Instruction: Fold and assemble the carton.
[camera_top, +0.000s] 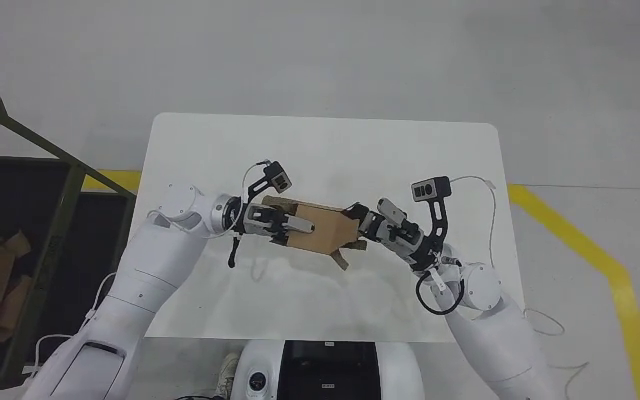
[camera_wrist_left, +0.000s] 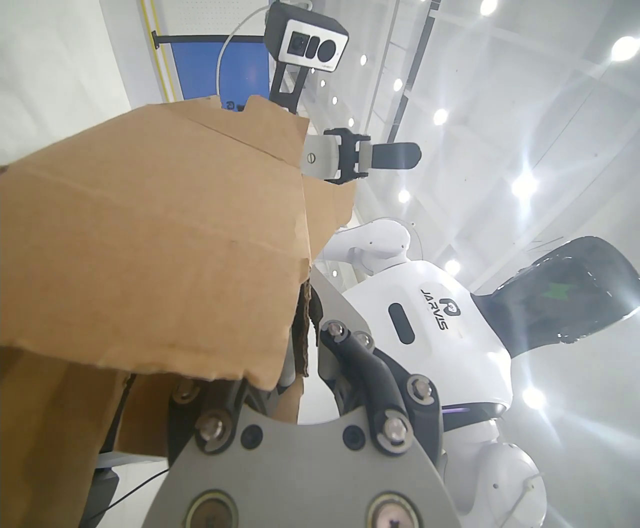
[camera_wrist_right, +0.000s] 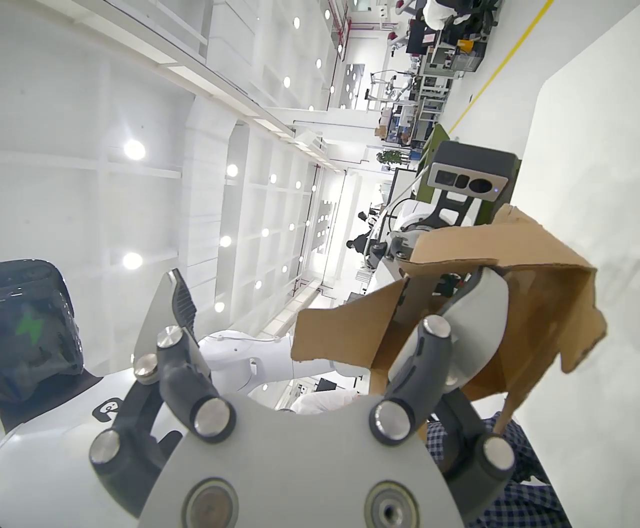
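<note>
1. The gripper has its jaws spread wide. Call the free finger 9 o'clock, and the finger at 3 o'clock sits inside the carton.
2. The carton is brown and open-ended, its flaps loose, with the white table beyond it.

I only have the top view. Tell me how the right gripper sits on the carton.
Observer: In the right wrist view the right gripper is open. One finger is inside the carton, the other outside it in the air.
Operator: Report the flaps at that end.
Observer: That end is not folded shut. One flap juts out loose beside the inner finger.
</note>
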